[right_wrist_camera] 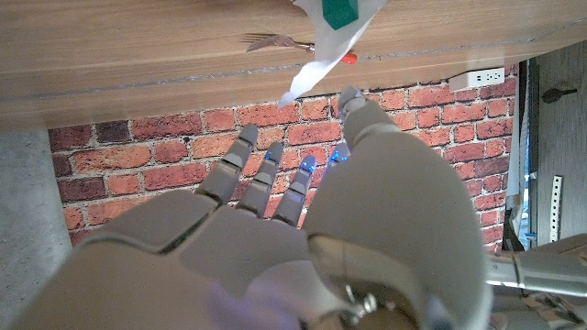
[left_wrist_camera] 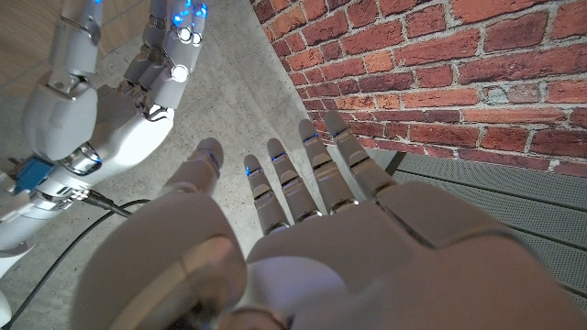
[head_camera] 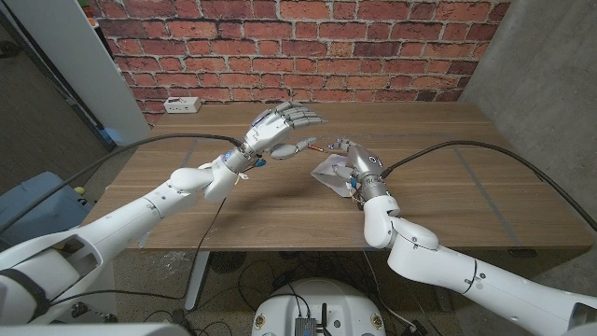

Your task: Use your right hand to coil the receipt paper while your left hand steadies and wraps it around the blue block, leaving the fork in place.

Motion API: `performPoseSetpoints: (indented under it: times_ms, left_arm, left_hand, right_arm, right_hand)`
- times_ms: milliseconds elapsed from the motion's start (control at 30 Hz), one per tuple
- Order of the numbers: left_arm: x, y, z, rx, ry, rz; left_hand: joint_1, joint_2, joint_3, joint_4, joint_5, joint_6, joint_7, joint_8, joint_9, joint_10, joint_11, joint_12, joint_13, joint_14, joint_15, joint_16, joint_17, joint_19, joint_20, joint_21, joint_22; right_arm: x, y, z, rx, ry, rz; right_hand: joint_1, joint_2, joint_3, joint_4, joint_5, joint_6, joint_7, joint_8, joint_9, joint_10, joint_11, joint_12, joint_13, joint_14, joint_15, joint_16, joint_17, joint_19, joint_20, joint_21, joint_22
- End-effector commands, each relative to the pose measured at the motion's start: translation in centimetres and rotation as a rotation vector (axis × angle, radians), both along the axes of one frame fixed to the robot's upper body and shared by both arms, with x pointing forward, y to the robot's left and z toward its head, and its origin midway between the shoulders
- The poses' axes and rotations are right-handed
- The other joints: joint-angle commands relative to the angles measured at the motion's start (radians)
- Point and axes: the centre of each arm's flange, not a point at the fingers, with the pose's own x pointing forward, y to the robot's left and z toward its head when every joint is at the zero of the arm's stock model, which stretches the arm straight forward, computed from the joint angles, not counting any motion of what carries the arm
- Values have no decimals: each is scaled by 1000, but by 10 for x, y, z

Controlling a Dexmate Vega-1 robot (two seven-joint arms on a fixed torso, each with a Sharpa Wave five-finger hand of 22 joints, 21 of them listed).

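Note:
The white receipt paper (head_camera: 327, 170) lies crumpled at the table's middle, a loose strip (right_wrist_camera: 316, 62) trailing from it. The paper is wrapped partly around the blue-green block (right_wrist_camera: 341, 11). A fork (right_wrist_camera: 275, 41) with a red-tipped handle (head_camera: 320, 146) lies just beyond the paper. My right hand (head_camera: 360, 168) hovers over the paper's right side, fingers (right_wrist_camera: 266, 174) spread and holding nothing. My left hand (head_camera: 281, 130) is raised above the table to the paper's left, with its fingers (left_wrist_camera: 293, 174) spread apart and empty. In the left wrist view, my right hand (left_wrist_camera: 101, 87) faces it.
A white power strip (head_camera: 182, 105) lies at the table's back left edge, under the brick wall (head_camera: 298, 47). The wooden table (head_camera: 448, 201) has bare surface on both sides of the hands. A grey wall stands at the right.

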Motion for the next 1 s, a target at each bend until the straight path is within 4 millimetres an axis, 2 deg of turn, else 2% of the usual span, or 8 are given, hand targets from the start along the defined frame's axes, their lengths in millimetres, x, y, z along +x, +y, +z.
performPoseSetpoints:
  times_ms: [33, 133, 433, 800, 933, 1000]
  left_arm:
    - [7, -1, 3, 11, 21, -7]
    - [9, -1, 4, 13, 25, -10]
    - [12, -2, 8, 18, 51, -25]
    - [11, 0, 10, 20, 79, -24]
    - [11, 0, 10, 26, 85, -25]
    - [10, 0, 10, 25, 81, -22]
  left_hand:
    - [-14, 0, 3, 7, 2, 10, -3, 1, 0, 5, 5, 4, 3, 6, -145, 8, 2, 2, 4, 0, 2]
    - [-16, 1, 4, 8, 2, 10, -2, 1, 0, 4, 5, 3, 3, 6, -145, 8, 2, 2, 4, 0, 2]
    - [-34, 4, 2, 15, 2, 11, 2, -2, 0, 4, 9, 2, 4, 5, -138, 9, 4, -2, 6, -2, 3]
    - [-61, 8, -2, 26, 1, 13, 10, -5, 0, 2, 14, 0, 5, 0, -128, 9, 6, -8, 12, -6, 4]
    - [-70, 8, -3, 29, 1, 14, 15, -6, 0, 2, 17, 0, 5, 0, -127, 9, 6, -10, 14, -8, 4]
    - [-73, 8, -4, 31, 1, 15, 15, -6, 0, 2, 18, 0, 5, 0, -125, 9, 6, -11, 15, -8, 4]
  right_arm:
    - [-13, -14, 4, 5, -24, -110]
    - [-14, -17, 3, -12, 6, -151]
    - [-1, -12, -7, -97, 86, -169]
    - [16, -7, -17, -145, 96, -142]
    - [20, -4, -16, -166, 97, -154]
    - [20, -9, -15, -151, 105, -169]
  right_hand:
    - [23, 18, 5, -8, -4, 14, -5, -8, 3, 9, -5, 7, 4, 11, -104, 10, 6, 10, -2, 3, 2]
    - [57, 14, 5, -25, -8, 0, -5, -21, 2, -10, -14, -4, 4, -4, -105, 6, 6, 6, -5, 0, 2]
    - [66, -16, -29, -20, -13, -79, -5, -52, 1, -75, -21, -25, 5, -31, -108, 3, 11, -10, -9, -7, 2]
    - [67, -24, -45, -15, -9, -108, -5, -54, 2, -94, -27, -26, 6, -44, -112, 1, 14, -22, -16, -11, 2]
    - [81, -21, -53, -15, -5, -76, -4, -36, 5, -64, -27, -10, 6, -29, -116, 9, 14, -13, -18, -6, 3]
    - [113, -8, -44, -24, 1, -66, -6, -33, 5, -73, -29, -13, 6, -32, -118, 9, 15, -14, -20, -6, 2]
